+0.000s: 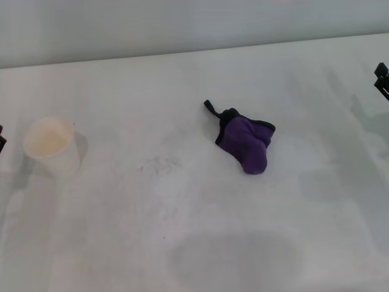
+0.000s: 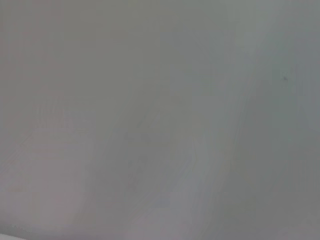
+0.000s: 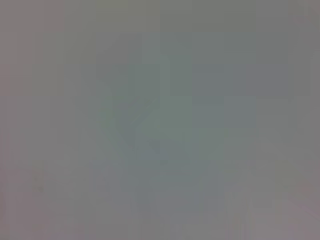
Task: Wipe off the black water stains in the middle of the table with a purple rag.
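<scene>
The small crumpled purple rag with black edging (image 1: 246, 142) lies free mid-worktop (image 1: 182, 243), right of a faint grey smudge (image 1: 159, 164); no dark blotch shows. The right gripper (image 1: 382, 79), whose finger state I cannot tell, is nearest: pinch the bunched centre, then press flat across the smudge.

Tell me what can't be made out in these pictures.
- Left gripper: cut off by the head view's left edge.
- Right gripper: cut off by its right edge.
- Black water stains: only faint grey specks show left of the purple rag.
- Both wrist views: blank grey blur.
- Cup: contents unclear.
</scene>
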Motion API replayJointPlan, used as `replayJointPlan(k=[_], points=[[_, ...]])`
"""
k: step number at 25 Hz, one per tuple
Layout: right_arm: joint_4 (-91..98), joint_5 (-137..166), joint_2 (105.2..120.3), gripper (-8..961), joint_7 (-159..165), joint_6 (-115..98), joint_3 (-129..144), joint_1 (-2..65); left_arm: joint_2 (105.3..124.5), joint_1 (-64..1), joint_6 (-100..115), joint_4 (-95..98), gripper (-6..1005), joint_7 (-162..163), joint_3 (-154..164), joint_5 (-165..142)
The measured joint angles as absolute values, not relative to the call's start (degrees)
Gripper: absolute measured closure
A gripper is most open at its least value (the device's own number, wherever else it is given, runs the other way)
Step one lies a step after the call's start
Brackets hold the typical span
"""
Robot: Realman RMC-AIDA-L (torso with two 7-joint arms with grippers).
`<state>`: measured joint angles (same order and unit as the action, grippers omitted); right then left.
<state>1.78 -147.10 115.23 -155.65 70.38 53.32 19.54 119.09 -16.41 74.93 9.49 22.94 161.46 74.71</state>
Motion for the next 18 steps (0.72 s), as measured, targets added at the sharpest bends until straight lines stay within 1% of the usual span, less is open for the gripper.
replayJointPlan(k=[6,13,18], points=[[1.72,-147.03,115.3,85,-155.59,69.18,53.7,19.96,119.02,-17.34,74.69,9.43,115,22.94,161.46,74.78],[1.29,-146.92,115.49,85,-155.42,68.84,53.81,21.34,119.03,-20.53,73.89,9.31,115,22.94,161.45,76.82],[-0.14,-146.89,115.63,85,-155.42,67.48,53.64,22.67,119.09,-21.6,70.55,9.3,115,22.54,161.46,76.89]])
